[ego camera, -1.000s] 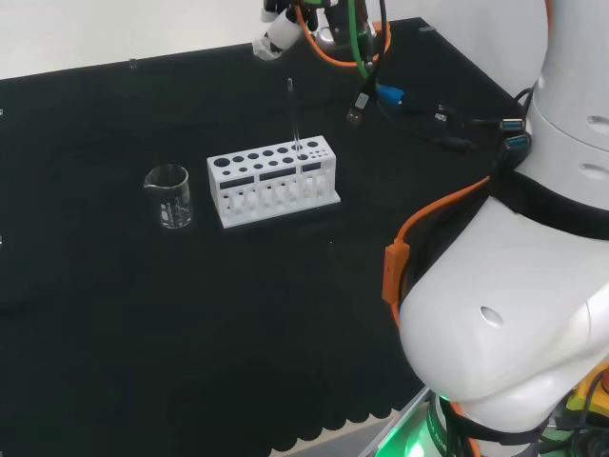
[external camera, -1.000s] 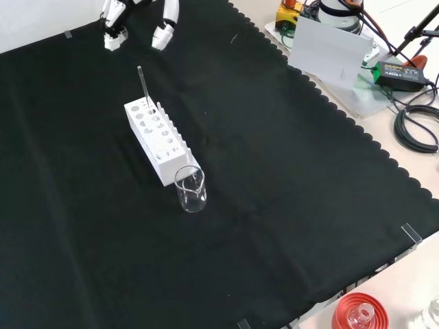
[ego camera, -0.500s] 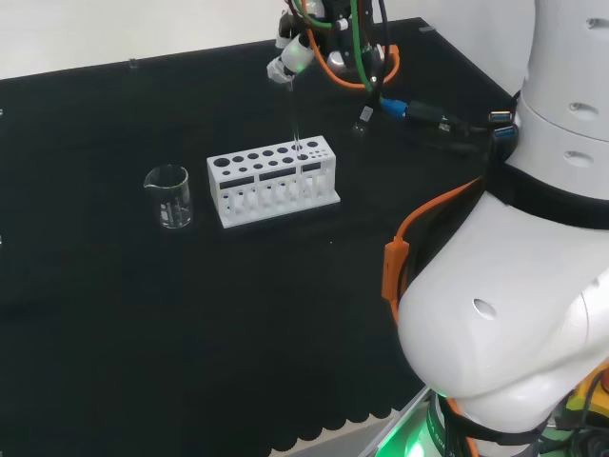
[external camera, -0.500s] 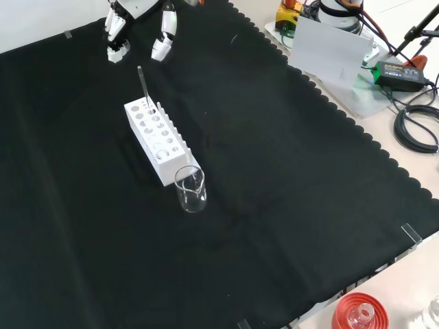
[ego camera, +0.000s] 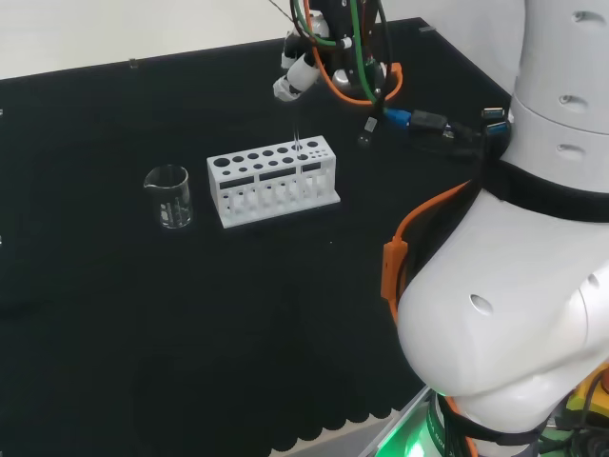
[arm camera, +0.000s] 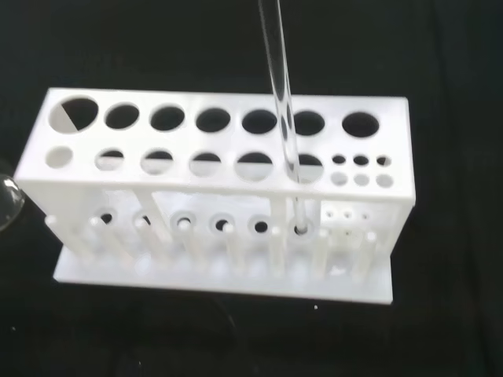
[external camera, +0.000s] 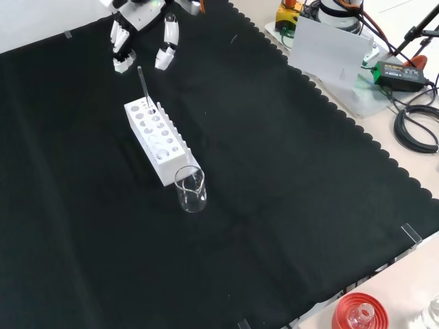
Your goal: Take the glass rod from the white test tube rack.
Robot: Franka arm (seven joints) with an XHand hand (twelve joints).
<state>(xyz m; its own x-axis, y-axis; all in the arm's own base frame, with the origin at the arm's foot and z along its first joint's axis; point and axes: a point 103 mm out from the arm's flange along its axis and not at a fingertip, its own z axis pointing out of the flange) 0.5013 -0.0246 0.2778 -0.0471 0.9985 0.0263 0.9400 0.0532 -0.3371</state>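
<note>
Your rod (external camera: 143, 87) stands in the rack (external camera: 160, 142), long axis close to upright, lower end down in a hole and upper end free in the air. In the wrist view the rod (arm camera: 281, 118) passes through a hole in the front row, next to the cluster of small holes at one end of the rack (arm camera: 94, 188), and its tip sits in a socket of the lower plate. In the front view that hole is at the rack's far end, and the rod leans slightly to the left as it rises. In the head view the rod (ego camera: 297, 141) is at the right end of the rack (ego camera: 272, 181), hard to make out against the cloth.

The hand (external camera: 144, 41) hangs just above the rod's top, past the rack's far end in the front view; two white fingers (external camera: 164, 51) point down, one either side of the rod's tip, apart and holding nothing. In the head view the hand (ego camera: 297, 76) is above the rack's right end.

A beaker (external camera: 191, 190) stands upright just off the rack's near end in the front view; in the head view the beaker (ego camera: 168, 196) is left of the rack, apart from it.
</note>
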